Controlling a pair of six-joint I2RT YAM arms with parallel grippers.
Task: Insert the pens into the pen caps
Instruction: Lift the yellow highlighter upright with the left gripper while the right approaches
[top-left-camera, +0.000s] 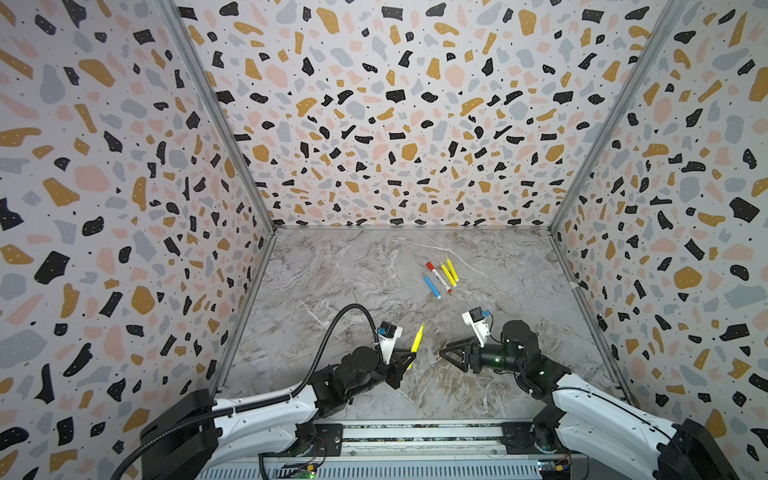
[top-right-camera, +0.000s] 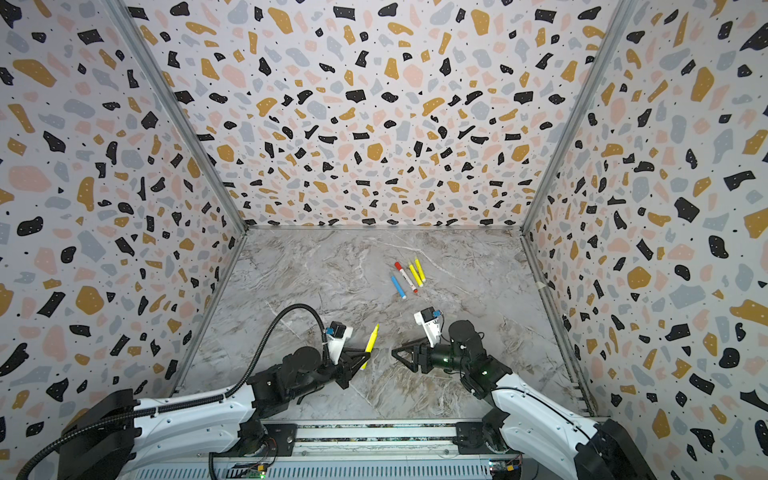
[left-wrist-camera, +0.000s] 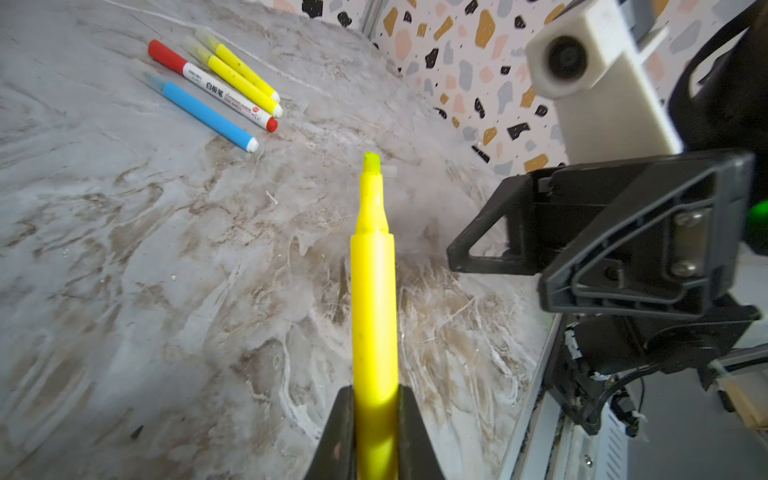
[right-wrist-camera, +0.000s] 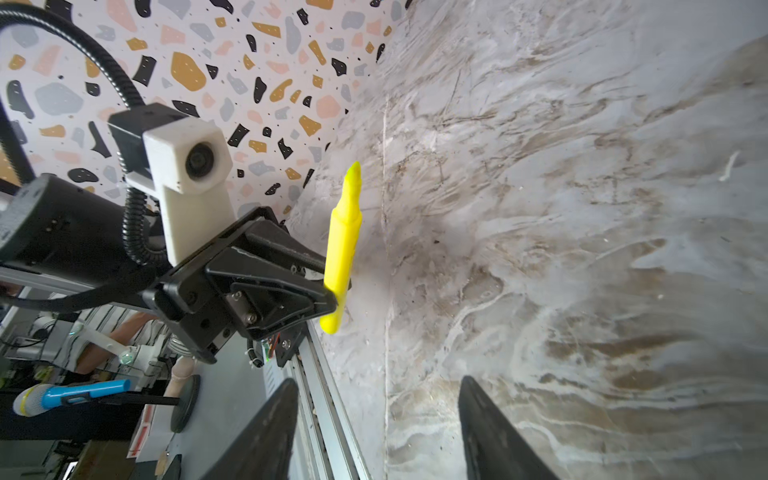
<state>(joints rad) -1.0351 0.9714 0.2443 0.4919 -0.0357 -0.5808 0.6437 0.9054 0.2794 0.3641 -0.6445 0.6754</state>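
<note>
- The left gripper (top-left-camera: 412, 353) is clamped tight on the rear end of an uncapped yellow highlighter (top-left-camera: 417, 343). It holds it off the marble-patterned tabletop (top-left-camera: 332, 291) near 6 o'clock of the table's middle, with the chisel tip aimed at about 1 o'clock.
- The right gripper (right-wrist-camera: 376, 388) sits at 3 o'clock of that pen, with its jaws about half apart and nothing between them.
- At 1 o'clock of the table's middle lie a blue pen (left-wrist-camera: 208, 114), a whiteboard marker (left-wrist-camera: 220, 93) and two more yellow highlighters (left-wrist-camera: 239, 85), all apparently capped.
- Risk: no loose cap is clearly visible. A pale shape (left-wrist-camera: 388, 170) just beside the tip in the left wrist view may be a clear one, so it could be missed or nudged away.
- Risk: the grip is far back on the barrel, so the tip could swing off line, or the pen could slide back through the jaws when pushed into a cap.
- Risk: the bare tip could ink the tabletop, and the two grippers are close enough to collide.
- Writing: the marker's barrel reads "白板笔", with what looks like "deli" beside it. The smaller print is unreadable.
</note>
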